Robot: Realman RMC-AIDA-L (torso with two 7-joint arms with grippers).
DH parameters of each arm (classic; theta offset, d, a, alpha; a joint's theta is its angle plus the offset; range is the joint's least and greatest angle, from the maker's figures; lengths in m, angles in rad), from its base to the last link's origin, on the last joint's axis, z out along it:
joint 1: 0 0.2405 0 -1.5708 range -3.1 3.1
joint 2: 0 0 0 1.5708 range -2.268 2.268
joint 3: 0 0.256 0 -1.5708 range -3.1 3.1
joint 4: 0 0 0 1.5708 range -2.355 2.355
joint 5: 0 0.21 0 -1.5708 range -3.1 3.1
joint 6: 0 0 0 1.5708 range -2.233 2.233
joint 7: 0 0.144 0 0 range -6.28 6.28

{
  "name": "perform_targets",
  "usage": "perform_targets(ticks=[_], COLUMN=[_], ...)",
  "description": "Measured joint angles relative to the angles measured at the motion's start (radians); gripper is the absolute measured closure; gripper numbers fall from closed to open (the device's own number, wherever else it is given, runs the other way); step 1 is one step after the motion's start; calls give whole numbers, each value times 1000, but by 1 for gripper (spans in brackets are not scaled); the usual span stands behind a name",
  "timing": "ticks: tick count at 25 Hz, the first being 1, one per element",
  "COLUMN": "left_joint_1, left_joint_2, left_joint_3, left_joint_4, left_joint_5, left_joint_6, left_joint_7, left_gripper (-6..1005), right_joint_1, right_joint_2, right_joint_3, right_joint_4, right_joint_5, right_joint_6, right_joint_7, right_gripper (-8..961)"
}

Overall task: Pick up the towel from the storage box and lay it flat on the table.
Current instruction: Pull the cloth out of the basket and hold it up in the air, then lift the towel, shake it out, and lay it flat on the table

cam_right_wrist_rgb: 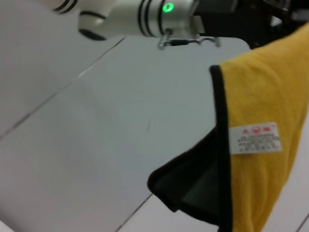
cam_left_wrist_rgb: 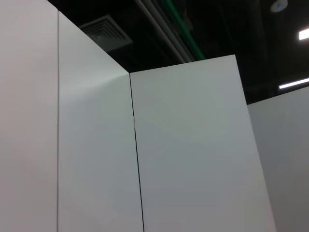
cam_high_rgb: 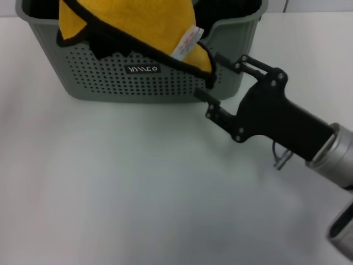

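Observation:
The bright yellow towel (cam_high_rgb: 138,25) with black edging hangs out of the pale grey-green storage box (cam_high_rgb: 99,72) over its dipped front rim. A white care label (cam_high_rgb: 186,43) shows on it. My right gripper (cam_high_rgb: 208,75) is open at the box's front right corner, one finger on each side of the towel's hanging corner. The right wrist view shows the towel (cam_right_wrist_rgb: 270,92) close up, with its label (cam_right_wrist_rgb: 255,138) and its dark underside. The box stands at the far side of the white table (cam_high_rgb: 138,182). My left gripper is at the towel, at the top right of the right wrist view.
The left wrist view shows only white partition panels (cam_left_wrist_rgb: 183,145) and a dark ceiling. The black logo label (cam_high_rgb: 143,69) marks the box's front wall. Something dark lies inside the box behind the towel (cam_high_rgb: 226,8).

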Motion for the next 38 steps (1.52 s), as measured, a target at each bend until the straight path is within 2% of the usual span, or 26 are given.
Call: perform_targets(ticks=[4,7,12,15,23,28,38], left_joint_1=[0,0,-1,2,8,21,102], left_joint_2=[-2,-3,-3,-4,-6,-9,-19], left_joint_3=[1,5,6,5,3,-2,-11], left_joint_4=[0,0,-1,-2,-10,-68,-192], left_joint_5=[1,1,1,1,3,40,207], left_joint_6=[0,0,0,0,0,-1,-4], left_joint_7=[-4,-5,-5,-5,-5,3,54], left_gripper=[986,986,986,986,985,985,954], right_joint_1=[-8,-7,-1,-5,-11,-23,-30], right_joint_2=[0,0,0,0,0,1,-1], right_joint_3=[-119,-225,-282,-285,-295,-299,-261], right_joint_4=[-35,-56,-63,-64,-54,-51,-65], right_joint_5=[152,310,394,401,400,405,407], right_joint_6=[36,54,57,52,43,15,-65], right_joint_7=[-199,-370,-470,-478,-484,-441,-219], right_gripper=[460,459,459,458,695,912,947])
